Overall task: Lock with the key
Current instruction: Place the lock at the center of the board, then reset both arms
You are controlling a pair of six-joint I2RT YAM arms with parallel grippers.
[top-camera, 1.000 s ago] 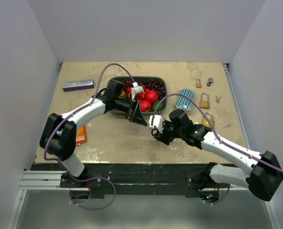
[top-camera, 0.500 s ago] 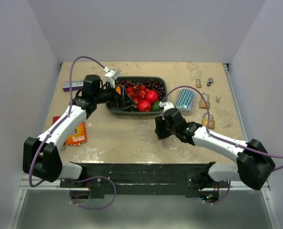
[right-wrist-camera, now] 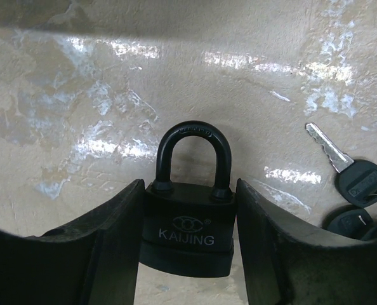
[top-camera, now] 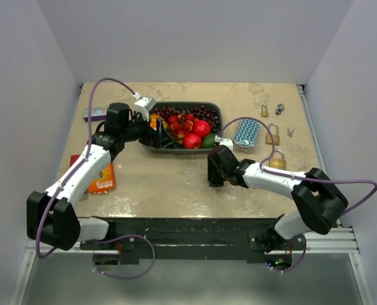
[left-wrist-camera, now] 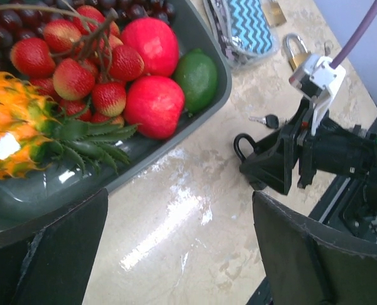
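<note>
Clamping black padlock point(right-wrist-camera: 187, 236) in right gripper point(right-wrist-camera: 187, 213), left gripper point(left-wrist-camera: 179, 213) spread wide

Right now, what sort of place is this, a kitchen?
Probably a robot test bench, not a kitchen: plain walls box in a table with two arms bolted on, and the props are oddly mixed, a fruit tray, brass padlocks, a black padlock in the right gripper.

Three brass padlocks point(top-camera: 264, 111) point(top-camera: 273, 135) point(top-camera: 277, 160), one black padlock point(right-wrist-camera: 187, 229), two large red fruits point(left-wrist-camera: 152, 41) point(left-wrist-camera: 152, 105), one lime point(left-wrist-camera: 196, 76).

Top camera looks down on the table point(top-camera: 163, 184); both close wrist cameras share the padlock point(right-wrist-camera: 187, 229).
</note>
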